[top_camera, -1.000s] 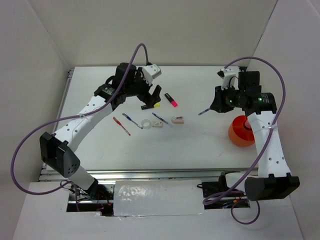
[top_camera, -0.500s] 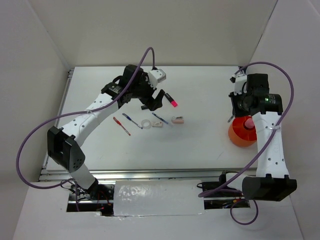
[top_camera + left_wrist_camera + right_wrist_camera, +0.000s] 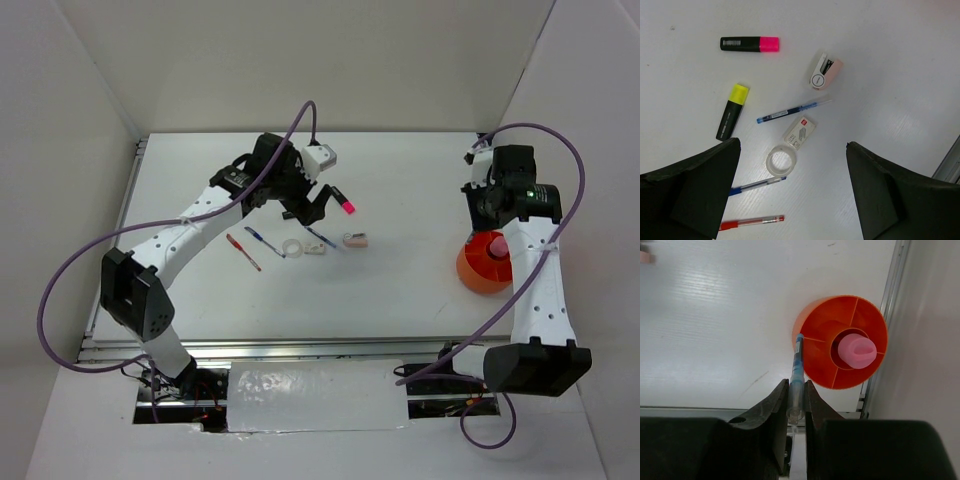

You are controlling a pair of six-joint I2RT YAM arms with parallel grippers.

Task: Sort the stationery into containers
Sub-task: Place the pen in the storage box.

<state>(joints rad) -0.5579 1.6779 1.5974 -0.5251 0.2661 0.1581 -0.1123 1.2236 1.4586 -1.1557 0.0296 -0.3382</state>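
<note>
clamps right hand on blue pen, tip at 9 o'clock of orange cup rim; holds left hand apart.

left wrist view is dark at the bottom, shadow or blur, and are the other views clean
Left wrist: neither, those are that arm's own fingers, close and soft-edged; stationery sharp. Right wrist: orange cup crisp, sheen streaks on the table. Top external: even light, faint shadows.

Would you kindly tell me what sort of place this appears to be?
Probably a robotics lab test cell: left arm and right arm at a white table, plain white panels around it, stationery and an orange cup laid out.
</note>
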